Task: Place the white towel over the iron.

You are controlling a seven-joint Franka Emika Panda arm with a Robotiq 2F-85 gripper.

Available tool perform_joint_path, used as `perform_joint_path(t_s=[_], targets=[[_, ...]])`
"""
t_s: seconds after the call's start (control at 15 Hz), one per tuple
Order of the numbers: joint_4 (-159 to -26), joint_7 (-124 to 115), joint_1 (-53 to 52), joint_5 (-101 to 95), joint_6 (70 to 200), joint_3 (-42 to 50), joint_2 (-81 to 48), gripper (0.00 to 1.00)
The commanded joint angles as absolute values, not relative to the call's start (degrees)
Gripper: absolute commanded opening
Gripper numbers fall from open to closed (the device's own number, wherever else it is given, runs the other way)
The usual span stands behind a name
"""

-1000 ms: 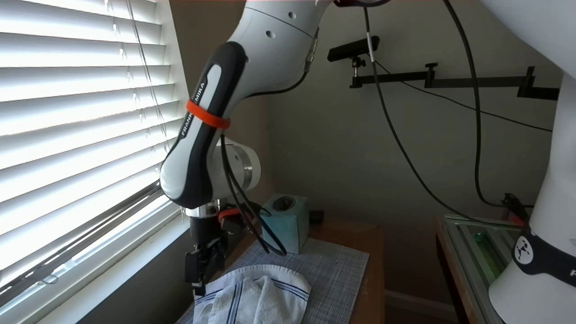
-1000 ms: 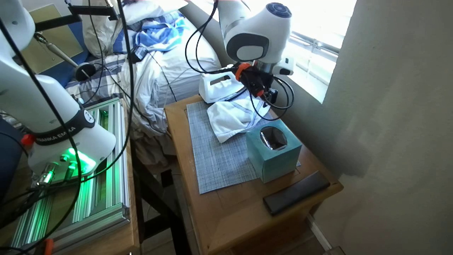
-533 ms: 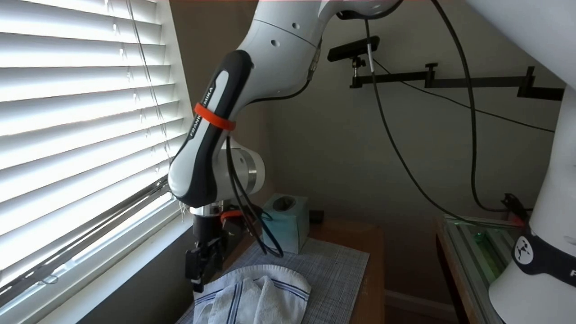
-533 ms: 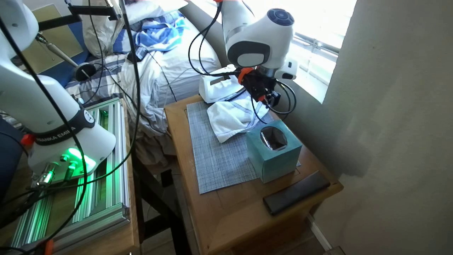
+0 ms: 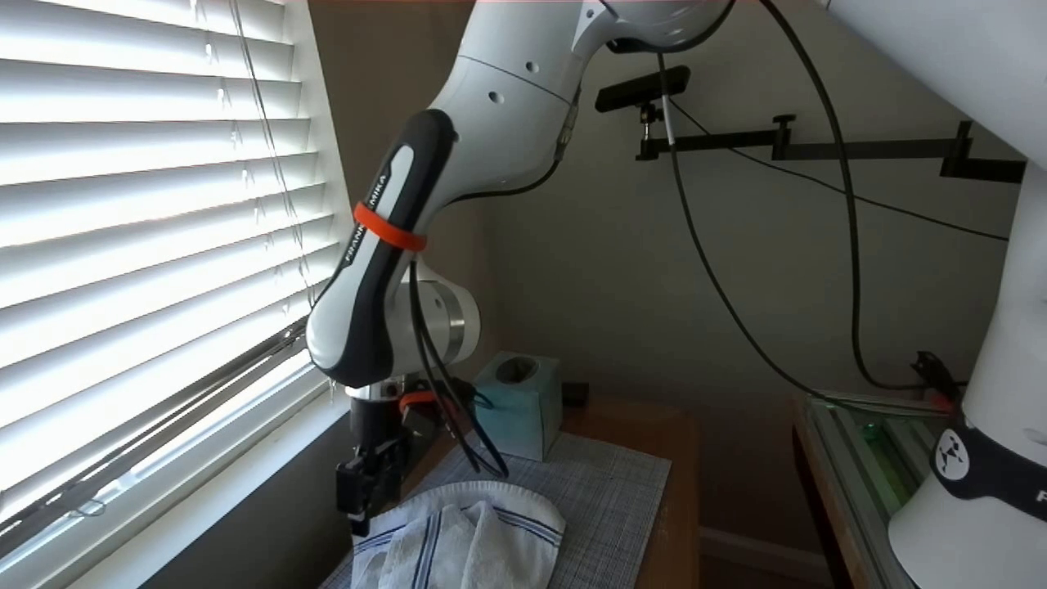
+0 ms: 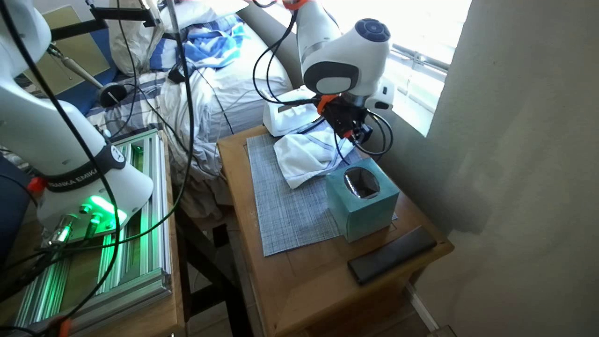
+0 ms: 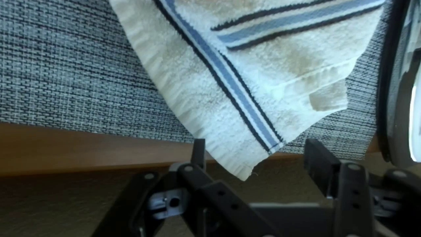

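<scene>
Framing the corner: it's the gripper [image 7: 256, 146], jaws spread wide, with a tip of the white towel [image 7: 263, 72] showing between its two fingers [image 7: 199, 153] in the wrist view! Touching the cloth or just clear of it? Cannot tell from these angles.
White towel: lying rumpled and folded over itself on the grey woven mat [image 6: 290, 220], blue and dark stripes showing, and that one corner pokes right past the edge of the wooden table [image 6: 318, 290].
Iron: white, up at the bed end of the table, and the iron [image 6: 285, 122] has the towel just beside it, not yet over it.
Tissue box: teal, upright at the mat's edge, the tissue box [image 6: 367, 215] leaves the towel lying between it and the iron.
Dark slab: flat on the wood, near the box, a dark slab [image 6: 393, 255].
Arm: bending down by the window blinds [image 5: 155, 188], the arm [image 5: 491, 114] wears an orange band [image 5: 388, 227], black cables [image 5: 425, 343] looping near the wrist.
Bed: rumpled sheets on the bed [image 6: 262, 70], beyond the table in an exterior view.
</scene>
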State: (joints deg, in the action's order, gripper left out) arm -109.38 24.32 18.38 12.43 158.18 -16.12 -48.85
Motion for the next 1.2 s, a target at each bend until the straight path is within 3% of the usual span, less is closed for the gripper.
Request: perform_joint_path(t_s=[0.0,0.4,0.47,0.67,1.0,1.13], targets=[[-106.8,23.9,18.7,12.0,159.3,-16.2,-51.3,0.82],[-104.8,23.1,18.0,11.3,157.9,-15.4,-52.9,0.78],[-104.6,23.0,17.9,11.1,157.7,-15.2,-53.2,0.63],[-104.0,22.7,17.6,10.9,157.3,-14.8,-53.8,0.38],[-104.1,22.5,17.4,10.8,157.3,-14.2,-53.4,0.04],[-105.5,22.9,17.7,10.9,158.0,-14.6,-52.0,0.00]])
